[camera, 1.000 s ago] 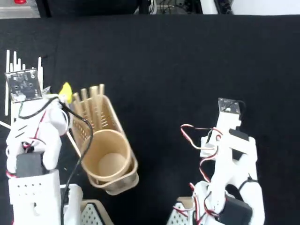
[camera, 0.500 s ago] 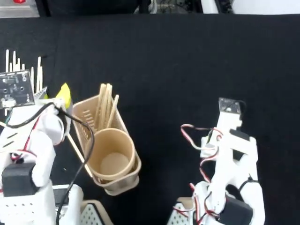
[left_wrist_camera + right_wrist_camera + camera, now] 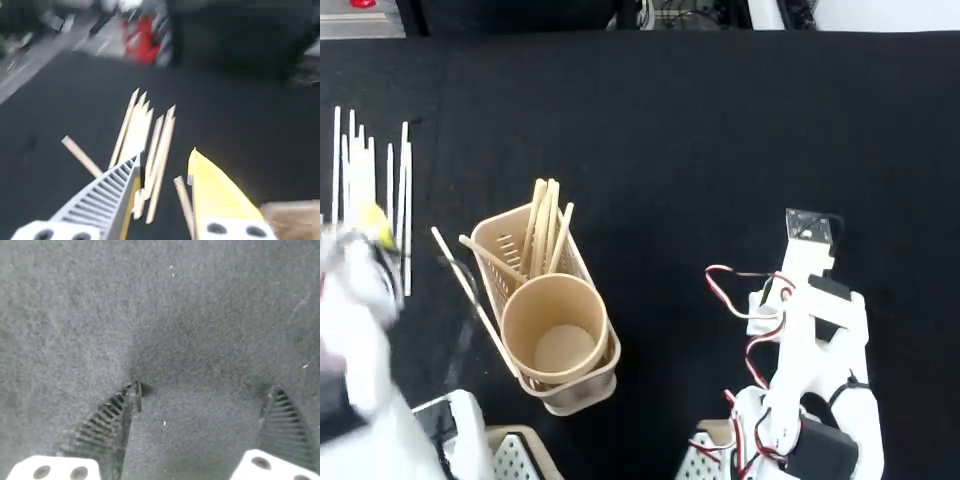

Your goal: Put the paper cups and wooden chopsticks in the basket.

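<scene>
One tan paper cup [image 3: 557,330] and about five wooden chopsticks [image 3: 542,220] in one beige slotted basket [image 3: 502,235] — left gripper [image 3: 166,154], fingers apart and empty, has swung away left; right gripper [image 3: 204,388] gapes wide.

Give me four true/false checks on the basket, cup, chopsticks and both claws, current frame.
1. A paper cup sits in the basket. True.
2. Every chopstick is in the basket. False: loose chopsticks lie on the table beside it.
3. The right claw grips a chopstick. False: it is open and empty over bare table.
4. The left claw is open. True.
</scene>
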Motion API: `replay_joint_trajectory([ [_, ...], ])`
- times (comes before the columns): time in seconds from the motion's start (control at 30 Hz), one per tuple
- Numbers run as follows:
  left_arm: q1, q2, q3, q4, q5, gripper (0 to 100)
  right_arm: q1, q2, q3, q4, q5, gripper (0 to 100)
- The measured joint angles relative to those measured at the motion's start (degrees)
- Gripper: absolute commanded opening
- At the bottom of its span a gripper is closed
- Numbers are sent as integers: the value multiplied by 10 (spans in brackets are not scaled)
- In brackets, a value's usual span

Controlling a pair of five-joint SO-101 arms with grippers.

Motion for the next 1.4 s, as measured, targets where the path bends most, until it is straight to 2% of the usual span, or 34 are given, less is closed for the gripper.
replay_joint_trajectory([
  [0.2,-105,183,81,-150,-17,163,0,0,0,0,0,382],
  [0.4,-195,387,90,-301,-20,163,0,0,0,0,0,382],
  [0.5,-222,501,63,-350,-40,163,0,0,0,0,0,382],
  [0.63,-245,672,-33,-365,-47,162,0,0,0,0,0,382],
  [0.73,-254,796,-142,-339,-37,160,0,0,0,0,0,382],
  [1.0,-255,1061,-484,-183,31,159,0,0,0,0,0,382],
  [1.2,-253,1182,-723,-42,41,159,0,0,0,0,0,382],
  [1.4,-252,1229,-937,113,43,159,0,0,0,0,0,382],
])
